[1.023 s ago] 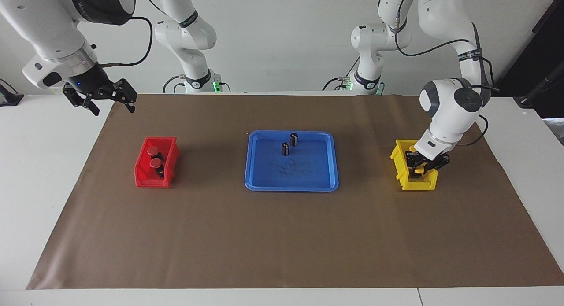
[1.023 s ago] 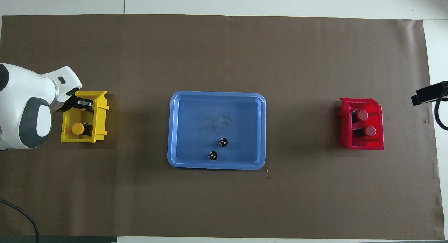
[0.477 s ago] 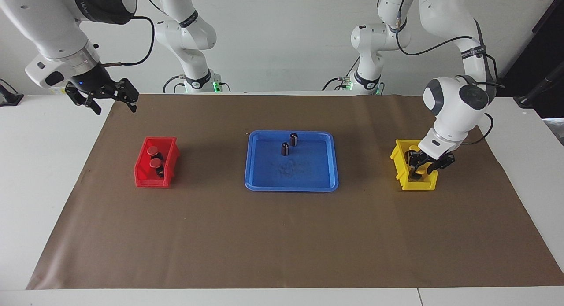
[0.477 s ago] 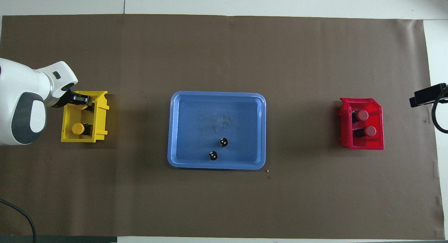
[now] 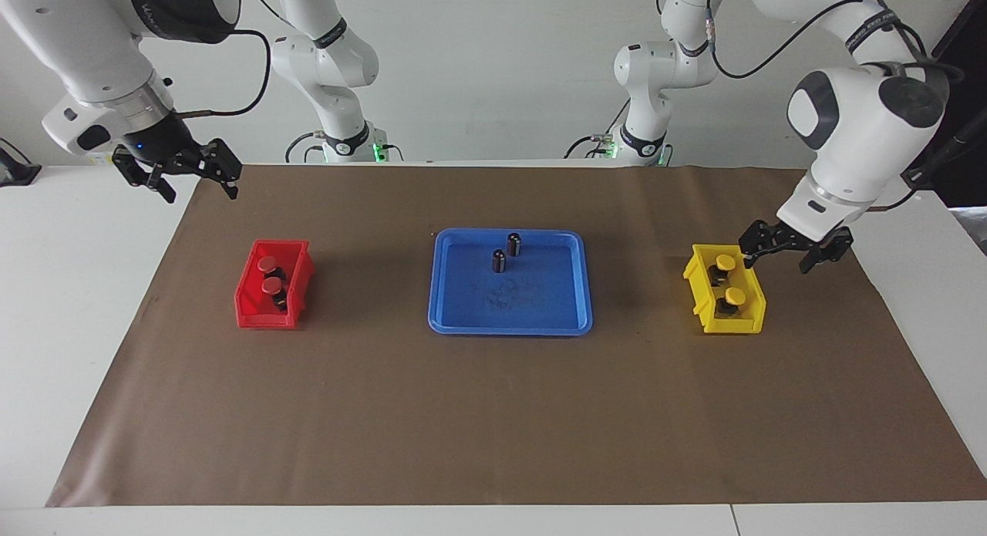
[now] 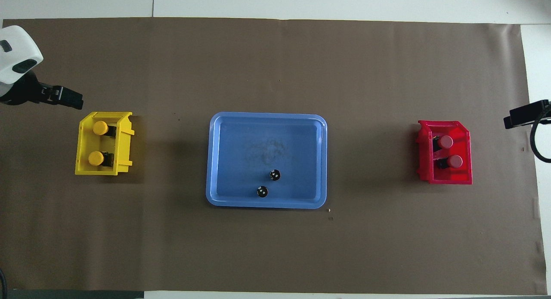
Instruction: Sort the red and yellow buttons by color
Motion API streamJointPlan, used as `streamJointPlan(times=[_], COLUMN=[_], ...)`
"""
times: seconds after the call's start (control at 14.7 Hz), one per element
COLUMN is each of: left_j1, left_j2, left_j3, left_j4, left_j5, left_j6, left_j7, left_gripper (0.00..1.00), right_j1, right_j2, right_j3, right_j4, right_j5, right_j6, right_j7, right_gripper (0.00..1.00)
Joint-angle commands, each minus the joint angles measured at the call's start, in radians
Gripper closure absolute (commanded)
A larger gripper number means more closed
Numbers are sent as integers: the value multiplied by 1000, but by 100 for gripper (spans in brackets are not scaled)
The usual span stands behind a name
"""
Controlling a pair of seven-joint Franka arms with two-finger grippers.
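Two yellow buttons [image 5: 723,261] [image 5: 735,295] stand in the yellow bin [image 5: 732,322]; in the overhead view they [image 6: 100,127] [image 6: 95,158] sit one nearer the robots than the other. Two red buttons [image 5: 266,264] [image 5: 271,285] stand in the red bin [image 5: 262,318], as the overhead view [image 6: 446,141] [image 6: 455,161] also shows. My left gripper [image 5: 775,260] is open and empty, raised over the mat beside the yellow bin. My right gripper [image 5: 199,190] is open and empty, waiting above the mat's corner at the right arm's end.
A blue tray [image 5: 509,329] lies mid-table between the bins, holding two dark cylinders with silvery tops [image 5: 513,244] [image 5: 499,261]. A brown mat [image 5: 493,412] covers the table.
My left gripper let go of a yellow button inside the yellow bin, then rose out and moved toward the left arm's end. The right arm barely moved.
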Motion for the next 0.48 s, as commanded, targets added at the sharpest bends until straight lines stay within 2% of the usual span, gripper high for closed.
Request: streamJointPlan(times=[0.0, 0.41], left_j1=[-6, -14], left_j2=[19, -14], left_j3=[0, -9], left_j4=[123, 128], left_j5=[-38, -38], left_j6=[-134, -177], left_j7=[-57, -59], left_gripper=[0, 0], right_j1=[-5, -14], right_j2=[3, 3], right_j3=[3, 3], right_j4=[2, 0], right_j5=[-13, -11], right_j6=[11, 2], right_j7=[31, 55], right_gripper=[0, 0])
